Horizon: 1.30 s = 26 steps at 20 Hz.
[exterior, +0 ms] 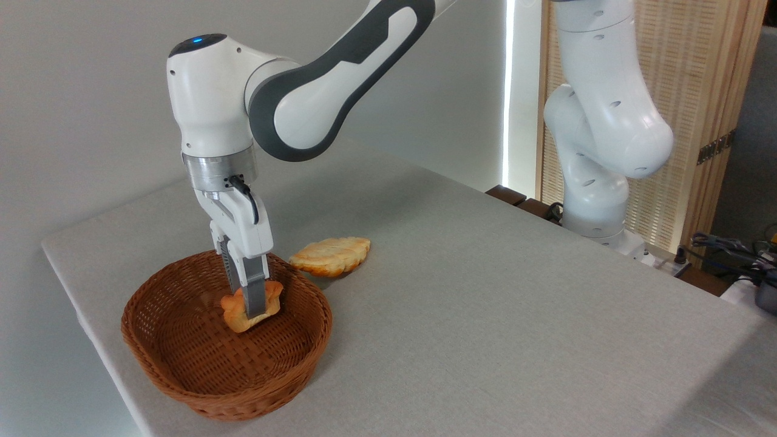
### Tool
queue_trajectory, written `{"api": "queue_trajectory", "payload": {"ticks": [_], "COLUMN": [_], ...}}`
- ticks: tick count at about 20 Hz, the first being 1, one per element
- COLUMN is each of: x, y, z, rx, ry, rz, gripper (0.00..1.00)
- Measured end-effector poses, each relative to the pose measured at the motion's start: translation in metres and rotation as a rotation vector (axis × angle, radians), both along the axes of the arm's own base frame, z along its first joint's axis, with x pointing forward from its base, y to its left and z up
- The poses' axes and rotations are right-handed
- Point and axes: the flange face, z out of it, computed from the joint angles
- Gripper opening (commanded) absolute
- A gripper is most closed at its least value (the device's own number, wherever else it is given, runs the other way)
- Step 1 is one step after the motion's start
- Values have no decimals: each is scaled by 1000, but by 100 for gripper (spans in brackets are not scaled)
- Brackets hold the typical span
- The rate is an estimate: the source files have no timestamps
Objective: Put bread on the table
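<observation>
The gripper (252,303) points straight down in the lower left of the frame, inside the ring of the basket (182,376). Its jaws are drawn narrow and clamped on the bread (237,312): one grey finger (258,297) lies flat across the near face of the bun, and the other shows only as a dark ribbed strip behind it, pressed to the far side. The fingertips reach down to about the lower edge of the bun.

The bread is a small orange-golden bun with a lumpy, uneven outline, paler on its underside and browner along its upper right edge. It sits tilted in the grip, its left end lower than its right. It is within the basket's rim as seen from this camera, over the woven floor; whether it touches the weave or hangs just clear of it cannot be told from here.

The basket is brown wicker, round and shallow, standing near the lower left corner of the table (485,303), which has a light grey cloth-like top. Just beyond the basket's far right rim, on the cloth, lies a flat pale pastry (331,256) with a scalloped edge, close to the rim. The arm (291,91) bends in from the upper middle of the frame, its base at the right edge of the table.
</observation>
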Motion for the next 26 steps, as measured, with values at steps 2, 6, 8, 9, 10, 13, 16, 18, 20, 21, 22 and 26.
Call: {"api": "queue_trajectory", "payload": {"ticks": [2,6,8,9,10,13,16,18,20,21,22,26], "x": [1,3,2,3,3,-3,-16,-30,-44,-53,-61,-87], "y": [1,11,19,27,33,54,71,80,83,85,87,100], "z": [3,18,32,42,48,72,86,92,92,91,89,74], "rx": [-1,-12,-27,-34,-38,-57,-64,-66,-62,-59,-55,-30], "ry": [-5,-30,-48,-63,-73,-84,-72,-51,-17,7,35,164], "rz": [3,21,41,56,67,106,133,144,145,145,146,161], "gripper": [42,42,44,44,44,44,46,47,52,53,61,100]}}
